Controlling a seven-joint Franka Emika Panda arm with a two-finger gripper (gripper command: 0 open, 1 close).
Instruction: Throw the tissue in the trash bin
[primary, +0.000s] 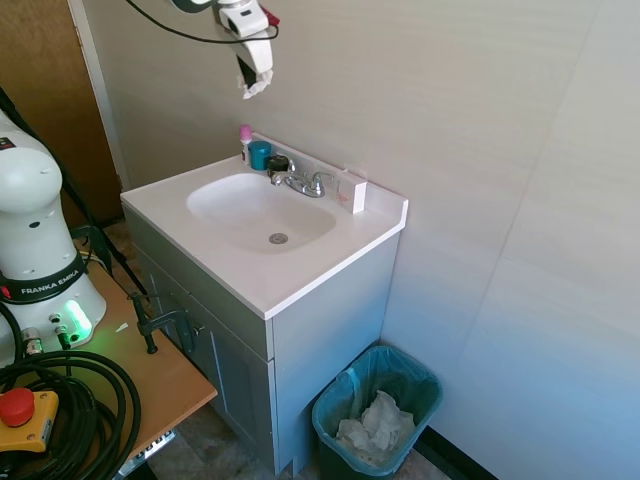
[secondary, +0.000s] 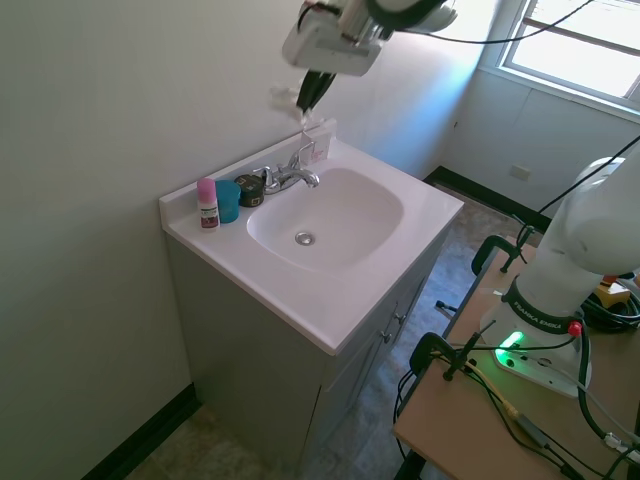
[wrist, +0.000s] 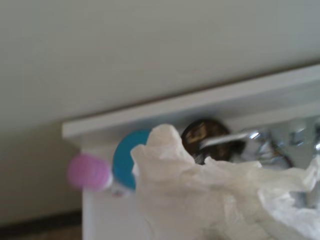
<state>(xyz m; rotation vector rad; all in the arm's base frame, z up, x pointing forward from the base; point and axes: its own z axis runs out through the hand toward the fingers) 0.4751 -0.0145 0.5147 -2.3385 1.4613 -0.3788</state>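
- One trash bin (primary: 376, 404), lined in teal, stands on the floor beside the vanity cabinet (primary: 320, 330); a heap of white crumpled tissues (primary: 377, 428) lies inside; only the first exterior view shows it
- One sink basin (secondary: 330, 220) with one faucet (secondary: 288, 176)
- At the back corner: one pink-capped bottle (secondary: 207, 204), one blue cup (secondary: 228, 201), one dark round jar (secondary: 249, 189)
- One gripper (primary: 250, 72) high above the faucet, jaws pinching the tissue (primary: 256, 84), well apart from the bin
- The wrist view shows the tissue close, with the bottle, cup and jar blurred behind
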